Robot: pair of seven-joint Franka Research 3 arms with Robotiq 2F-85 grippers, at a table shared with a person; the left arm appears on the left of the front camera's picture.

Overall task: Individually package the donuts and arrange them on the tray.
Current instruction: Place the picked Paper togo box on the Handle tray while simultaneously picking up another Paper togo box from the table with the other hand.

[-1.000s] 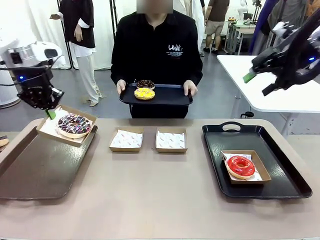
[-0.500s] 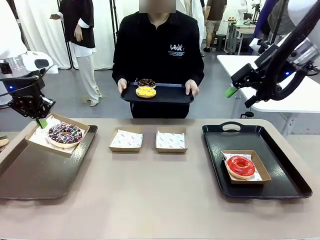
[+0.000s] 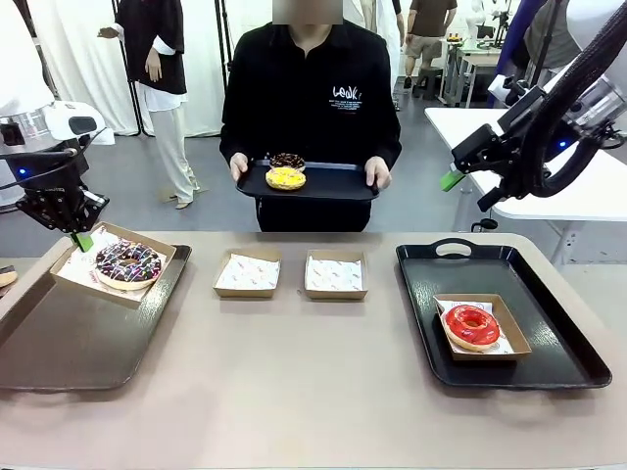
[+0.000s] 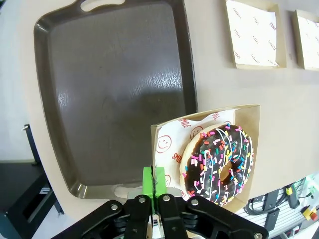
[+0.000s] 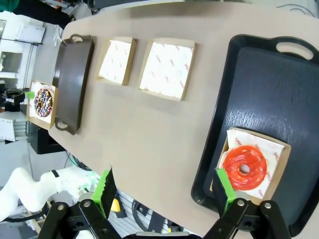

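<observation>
Your left gripper [image 3: 82,238] has its green pads pressed together, clamped on the left edge of a shallow brown cardboard box [image 3: 157,243] with a printed white paper liner. In the left wrist view the pads [image 4: 148,180] pinch the box edge right beside the chocolate-iced ring donut with coloured sprinkles [image 4: 220,163] that lies in it. The box hangs tilted over the far rim of the dark brown plastic tray [image 3: 69,343] at the left of the bench [image 3: 313,401]. You cannot tell whether its underside touches that rim.

Your right gripper [image 3: 468,189] has its fingers wide apart and holds nothing. It hangs in the air, high up and well to the right of the brown tray.

Just right of the brown tray, two empty lined cardboard boxes [image 3: 248,272] sit side by side on the bench. Farther right of it lies a black handled tray [image 3: 549,372]. On that tray a glossy red ring donut [image 3: 472,326] rests in another lined box [image 3: 514,338].

Beyond the brown tray's far right corner, across the bench, a person in a black top [image 3: 312,93] holds a second black tray [image 3: 328,186] in both hands. A yellow ring donut [image 3: 285,178] and a second sprinkled chocolate donut [image 3: 287,161] sit on it, touching.
</observation>
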